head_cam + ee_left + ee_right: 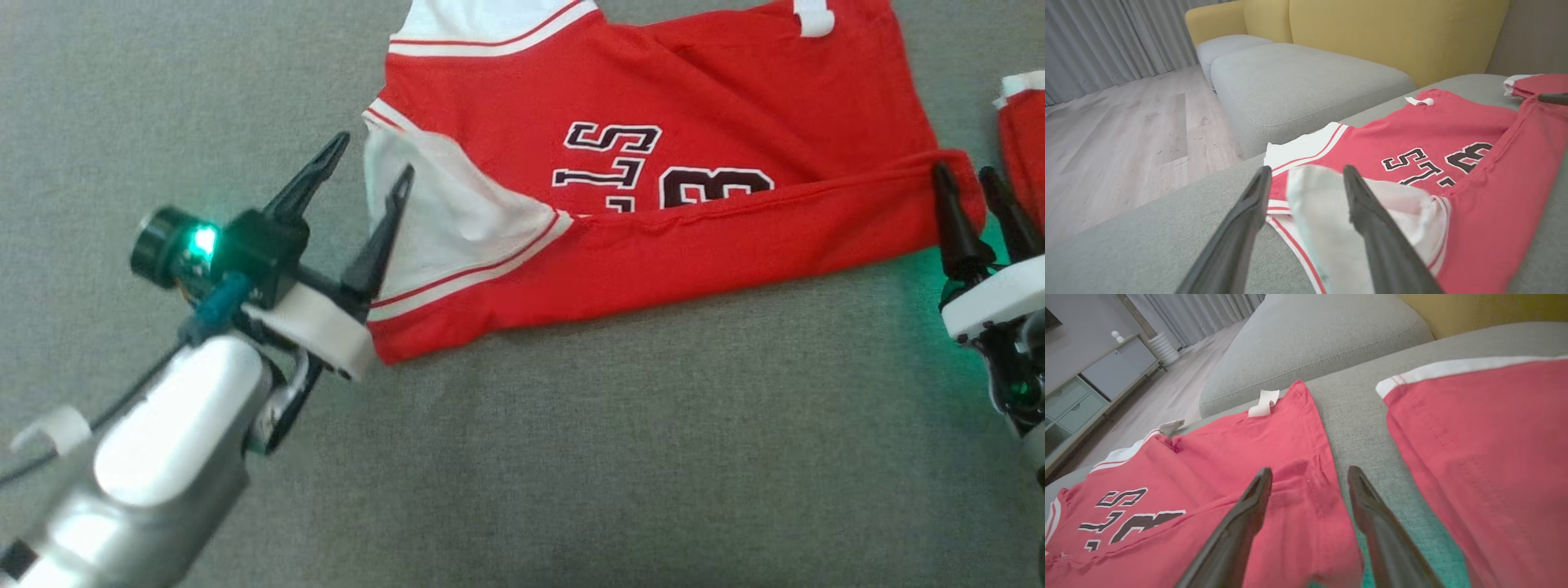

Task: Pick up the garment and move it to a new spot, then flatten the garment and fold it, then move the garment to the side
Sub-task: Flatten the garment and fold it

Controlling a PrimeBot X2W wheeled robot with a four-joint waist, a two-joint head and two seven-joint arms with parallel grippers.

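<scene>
A grey fabric seat cushion (571, 457) spreads in front, with a second grey cushion (1298, 81) beyond it and mustard-yellow backrests (1392, 36) behind. Pale wood plank flooring (1126, 139) runs to long grey curtains (1106, 36). A grey-green sideboard (1098, 381) with drawers stands against a pale wall (1086, 310), with a white ribbed object (1164, 349) beside it.

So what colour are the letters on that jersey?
The lettering is dark, nearly black, outlined in white. Head view shows it best.
</scene>
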